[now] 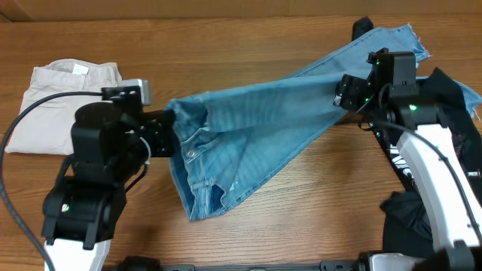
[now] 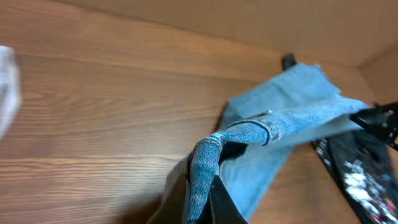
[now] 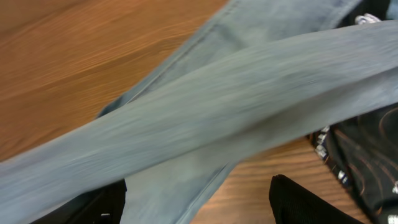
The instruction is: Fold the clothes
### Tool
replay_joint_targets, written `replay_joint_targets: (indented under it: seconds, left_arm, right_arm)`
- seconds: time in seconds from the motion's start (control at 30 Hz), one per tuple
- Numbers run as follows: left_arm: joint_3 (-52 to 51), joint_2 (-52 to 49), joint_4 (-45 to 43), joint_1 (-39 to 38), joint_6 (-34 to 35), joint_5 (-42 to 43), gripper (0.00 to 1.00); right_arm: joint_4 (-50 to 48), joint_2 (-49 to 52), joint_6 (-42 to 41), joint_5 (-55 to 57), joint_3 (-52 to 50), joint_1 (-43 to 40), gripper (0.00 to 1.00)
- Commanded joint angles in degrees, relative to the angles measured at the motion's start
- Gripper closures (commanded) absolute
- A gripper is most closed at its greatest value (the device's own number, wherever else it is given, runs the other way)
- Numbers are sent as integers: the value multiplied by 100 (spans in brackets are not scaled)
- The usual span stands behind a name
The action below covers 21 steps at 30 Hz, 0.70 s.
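The light-blue denim jeans stretch diagonally from mid-table to the far right, with the frayed hem at the back right. My left gripper is shut on the waistband end, and the left wrist view shows a denim fold pinched between its fingers. My right gripper is at the leg part of the jeans. In the right wrist view its fingers stand wide apart, with the blurred denim running across in front of them.
Folded beige trousers lie at the far left of the wooden table. A black printed jersey lies crumpled at the right under my right arm; it also shows in the right wrist view.
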<state>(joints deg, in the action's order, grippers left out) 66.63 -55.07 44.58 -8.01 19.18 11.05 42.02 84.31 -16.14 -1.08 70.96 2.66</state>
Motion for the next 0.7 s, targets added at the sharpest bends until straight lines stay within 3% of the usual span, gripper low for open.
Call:
replay_joint_targets:
  seconds: [0.0, 0.2, 0.3, 0.43, 0.5, 0.67]
  left_arm:
    - [157, 369, -68, 162, -297, -538, 96]
    - [157, 417, -66, 177, -286, -973, 96]
    - [157, 417, -109, 177, -264, -1158, 95]
    - [157, 417, -160, 177, -264, -1373, 93]
    - [157, 413, -153, 177, -267, -1502, 93]
    - [157, 409, -151, 177, -267, -1513, 92]
  right_arm:
    - [-212, 260, -66, -9, 122, -374, 21]
    - [-192, 684, -83, -20, 122, -1040, 24]
    - [90, 946, 94, -205, 122, -1255, 42]
    - [249, 1381, 730, -557, 111, -1296, 78]
    - [197, 1657, 813, -566, 111, -1296, 85]
    - [-308, 2186, 1036, -544, 111, -1298, 85]
